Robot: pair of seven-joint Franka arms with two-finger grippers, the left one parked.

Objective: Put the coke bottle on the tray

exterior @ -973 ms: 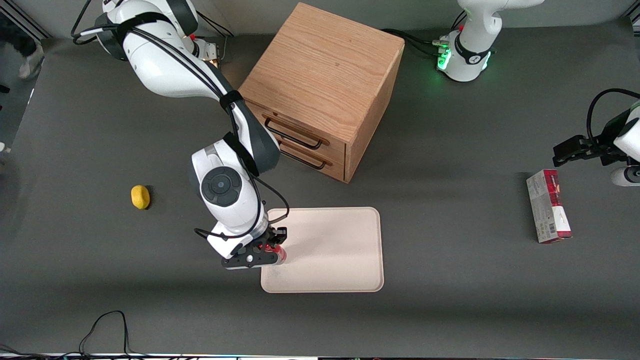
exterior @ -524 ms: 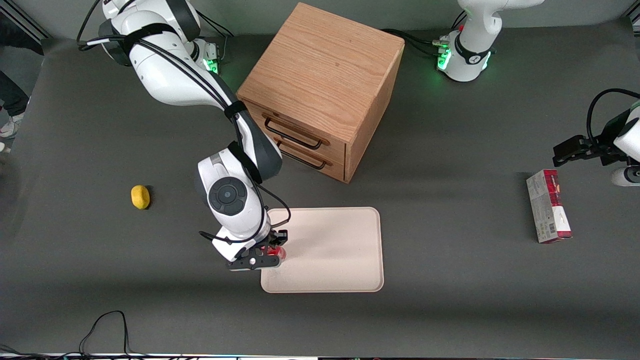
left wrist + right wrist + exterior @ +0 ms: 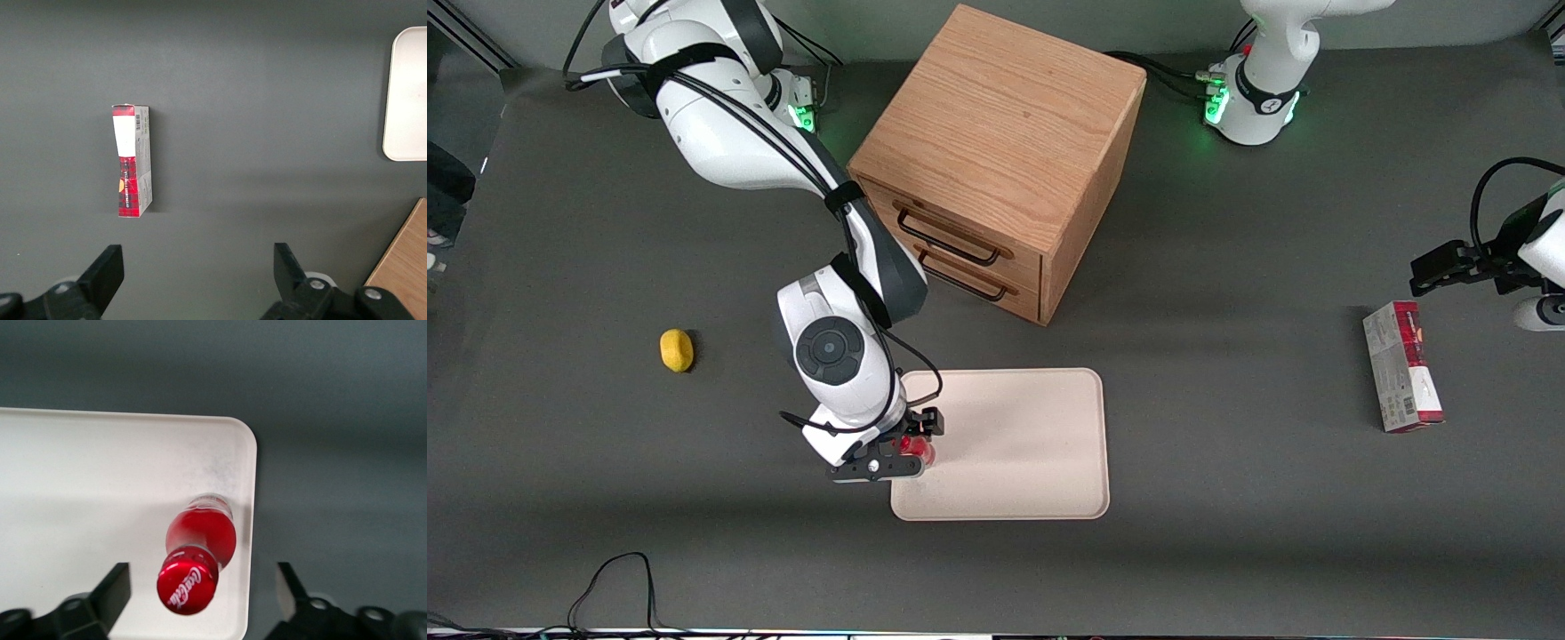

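Risk sits mostly at the tray's point(image 3: 1032, 444) edge on the working arm's side. Nearest the front camera, the coke bottle point(image 3: 197, 559) stands upright on the tray floor, just inside the low rim and near a rounded corner, so there is little margin between its base and the step down to the worktop point(image 3: 1227, 551). The hand point(image 3: 907, 447) hangs directly above it with its fingers point(image 3: 110, 593) spread wide on both sides of the cap, touching nothing; the bottle is released and bears its own weight.

A slim, tall bottle with a small base tips easily. If the arm pulls away sideways instead of straight up, a finger could clip the cap and knock it over the rim, where it would roll off the tray. A straight lift looks the safest exit.

Farther from the camera, the wooden drawer cabinet point(image 3: 996, 151) stands close to the arm's elbow, so a wide swing toward it could bump it. The yellow object point(image 3: 677, 349) and the red-and-grey carton point(image 3: 1401, 378) lie well apart and pose no threat.
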